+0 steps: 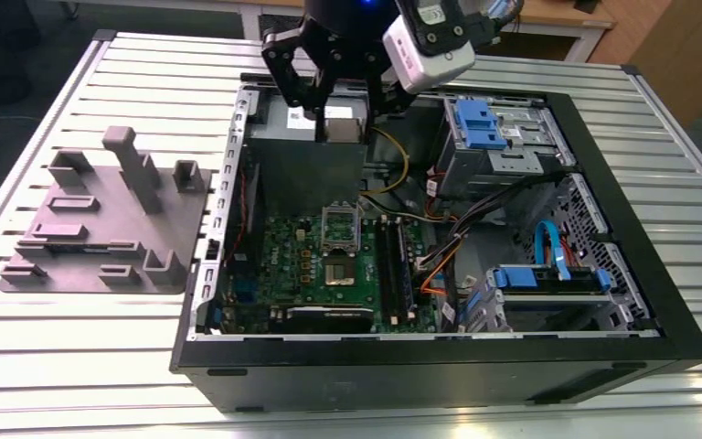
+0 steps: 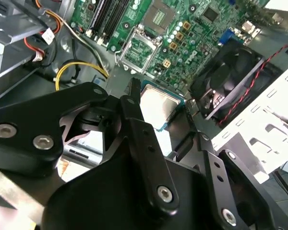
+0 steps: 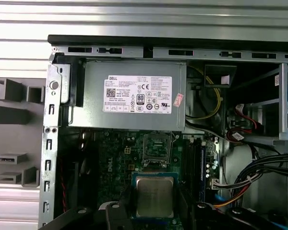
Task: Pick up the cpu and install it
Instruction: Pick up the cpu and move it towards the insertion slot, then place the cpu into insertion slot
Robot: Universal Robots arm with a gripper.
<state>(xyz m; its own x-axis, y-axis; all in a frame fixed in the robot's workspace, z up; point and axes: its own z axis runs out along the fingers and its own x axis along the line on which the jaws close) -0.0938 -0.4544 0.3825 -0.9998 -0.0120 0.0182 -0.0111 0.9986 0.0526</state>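
Overhead scene of an open desktop computer lying on its side on a slatted metal bench point(image 1: 70, 366), so that its boards face upward for work from above. At the exterior view's left, a grey moulded fixture point(image 1: 101, 219) with upright pegs and slots sits on the bench beside the computer case point(image 1: 449, 375). Further right, at the far end of the case, the robot's black pincer point(image 1: 344, 112) hangs above the grey power supply box point(image 1: 308, 160), closed on the cpu point(image 1: 343, 128). It holds the chip by two opposite edges, level, silvery top up, probably to keep the underside untouched and facing down. In both wrist views the chip hangs clear of the board. Below it, the green motherboard point(image 1: 290, 265) shows the silver socket frame point(image 1: 340, 227), apparently swung open to receive the chip. At the right are blue-tabbed drive bays point(image 1: 492, 128) and bundled cables point(image 1: 497, 206).
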